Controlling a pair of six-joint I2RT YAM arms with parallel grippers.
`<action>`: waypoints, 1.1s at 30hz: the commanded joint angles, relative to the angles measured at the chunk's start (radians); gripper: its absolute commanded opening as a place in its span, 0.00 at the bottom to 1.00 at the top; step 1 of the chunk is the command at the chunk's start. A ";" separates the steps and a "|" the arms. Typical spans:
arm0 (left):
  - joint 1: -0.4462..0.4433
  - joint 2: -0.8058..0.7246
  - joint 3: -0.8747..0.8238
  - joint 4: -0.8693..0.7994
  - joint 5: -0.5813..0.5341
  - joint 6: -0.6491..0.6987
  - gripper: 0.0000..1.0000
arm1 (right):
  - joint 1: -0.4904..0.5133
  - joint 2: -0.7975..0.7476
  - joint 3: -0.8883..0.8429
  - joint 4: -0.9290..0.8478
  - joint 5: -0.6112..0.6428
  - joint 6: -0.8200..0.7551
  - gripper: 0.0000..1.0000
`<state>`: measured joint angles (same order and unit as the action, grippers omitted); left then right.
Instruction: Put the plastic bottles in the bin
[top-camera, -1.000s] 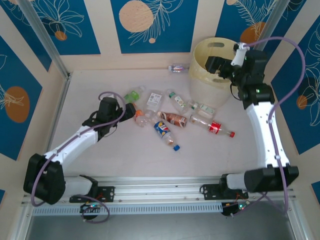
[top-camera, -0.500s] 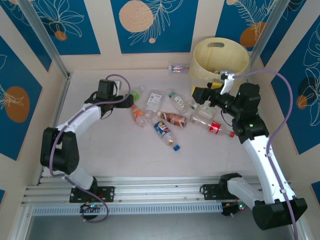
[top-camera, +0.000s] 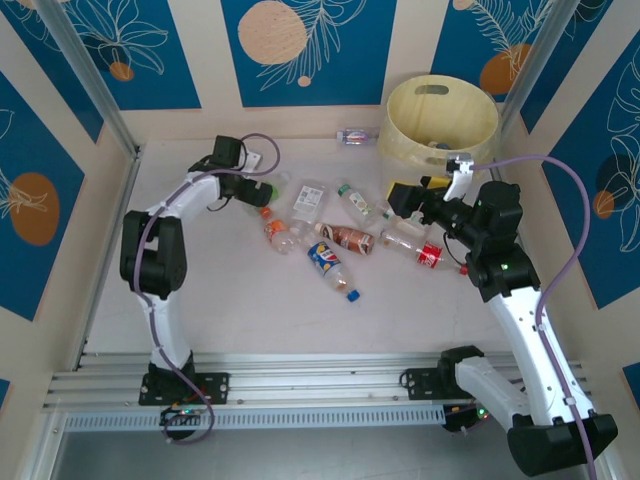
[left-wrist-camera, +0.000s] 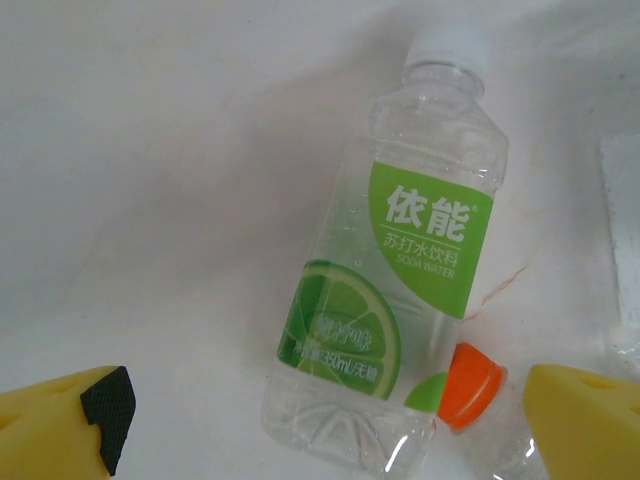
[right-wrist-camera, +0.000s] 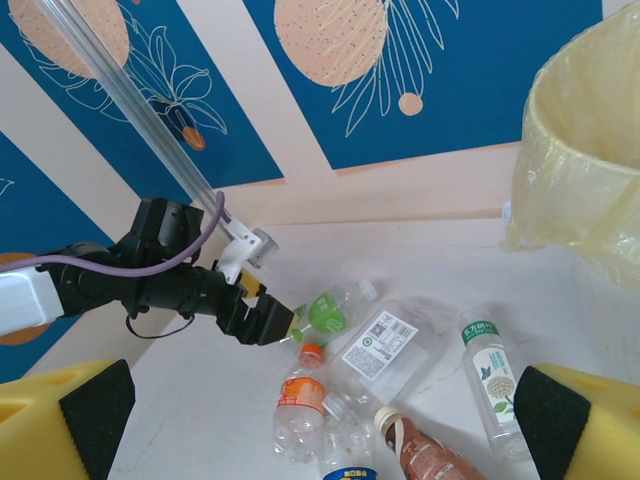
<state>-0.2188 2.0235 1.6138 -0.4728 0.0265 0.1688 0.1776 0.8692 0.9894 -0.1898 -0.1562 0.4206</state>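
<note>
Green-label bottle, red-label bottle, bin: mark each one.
green-label bottle (left-wrist-camera: 420, 250), left wrist view, on the green label.
red-label bottle (top-camera: 430, 255), top external view, on the red label.
bin (top-camera: 465, 105), top external view, on its inner far wall.

bin (right-wrist-camera: 585, 150): cut off by the top and right edges in the right wrist view
things inside bin (top-camera: 438, 147): too small to tell
brown bottle (right-wrist-camera: 425, 458): lower body cut off by the bottom edge
orange-capped bottle (left-wrist-camera: 468, 385): body cut off by the bottom edge in the left wrist view
far bottle (top-camera: 357, 136): label too small to read
</note>
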 joint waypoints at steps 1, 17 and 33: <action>0.007 0.049 0.070 -0.091 0.002 0.046 1.00 | 0.007 -0.011 -0.008 -0.026 0.027 0.016 1.00; 0.006 0.216 0.165 -0.128 0.040 0.056 0.71 | 0.008 -0.010 0.013 -0.065 0.047 0.035 1.00; -0.008 -0.147 -0.179 0.174 0.171 -0.159 0.35 | 0.012 0.062 -0.024 0.004 0.094 0.220 1.00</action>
<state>-0.2207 1.9743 1.4849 -0.4221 0.1188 0.1009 0.1833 0.9264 0.9833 -0.2310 -0.0883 0.5556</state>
